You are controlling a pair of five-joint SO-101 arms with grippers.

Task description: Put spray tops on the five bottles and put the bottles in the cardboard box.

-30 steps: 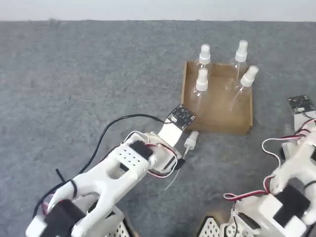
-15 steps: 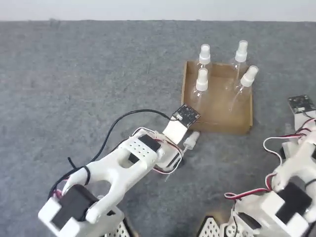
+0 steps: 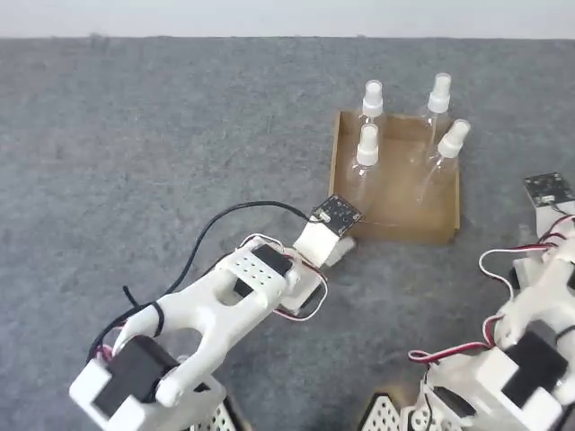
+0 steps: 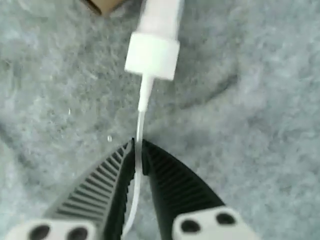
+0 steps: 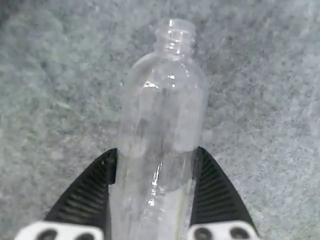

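Grey felt-like mat (image 3: 135, 135) spans the table. Pale wall (image 3: 269, 16) just beyond the mat's far edge. Even light.

Grey felt-covered table (image 3: 135, 135). Cardboard box (image 3: 404, 232) sits directly on it, far side, right of centre.

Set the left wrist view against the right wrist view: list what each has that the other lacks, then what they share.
Left wrist: the left tool pinching the thin tube of a spray top, with a cardboard box corner beyond. Right wrist: the right tool clamping an uncapped clear bottle. Shared: the grey table surface.
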